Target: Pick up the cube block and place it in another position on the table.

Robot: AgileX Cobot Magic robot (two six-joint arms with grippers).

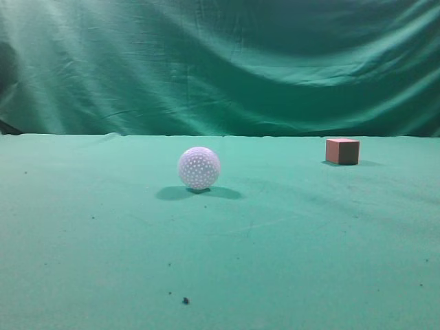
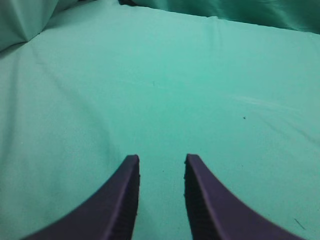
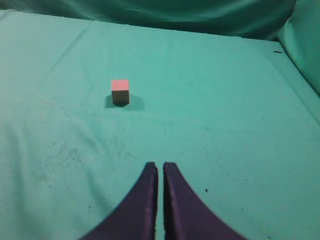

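Counter (image 1: 289, 261): green cloth, dimpled white ball (image 1: 199, 168) mid, cube block (image 1: 342, 150) far right, well apart from ball. Left claw (image 2: 161, 167) spread, empty. Right claw (image 3: 160, 172) pressed together, cube ahead-left. Rec: spread right claw, square w/ cube faces, descend centred.

Soft, even light falls from above; the ball (image 1: 199, 168) casts faint double shadows on the table (image 1: 103, 240). The exterior view is grainy and slightly soft; wrist views blur near the fingers (image 2: 120, 200).
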